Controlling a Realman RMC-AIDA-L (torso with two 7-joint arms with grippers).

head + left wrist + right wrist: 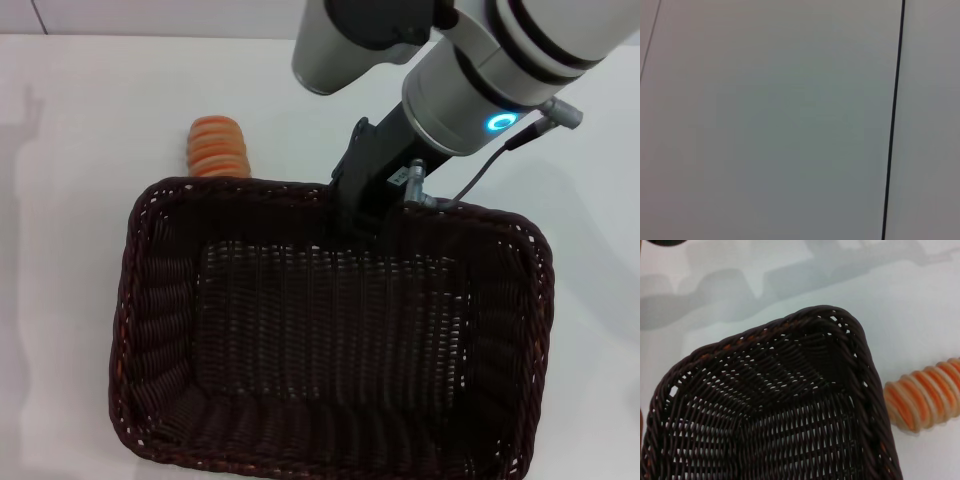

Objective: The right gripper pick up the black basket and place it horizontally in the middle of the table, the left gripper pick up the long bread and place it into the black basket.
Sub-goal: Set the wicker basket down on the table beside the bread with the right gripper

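Note:
The black basket (135, 300) fills the near half of the head view, its long side running left to right. My right gripper (352, 218) reaches down from the upper right and is shut on the middle of the basket's far rim. The right wrist view looks into one corner of the basket (790, 405). The long bread (218, 147), tan with orange stripes, lies on the white table (90, 120) just beyond the basket's far left corner. It also shows beside the basket in the right wrist view (925, 397). My left gripper is out of view.
The left wrist view shows only a plain pale surface crossed by a thin dark line (894, 120). White tabletop lies open to the left of the basket and beyond it.

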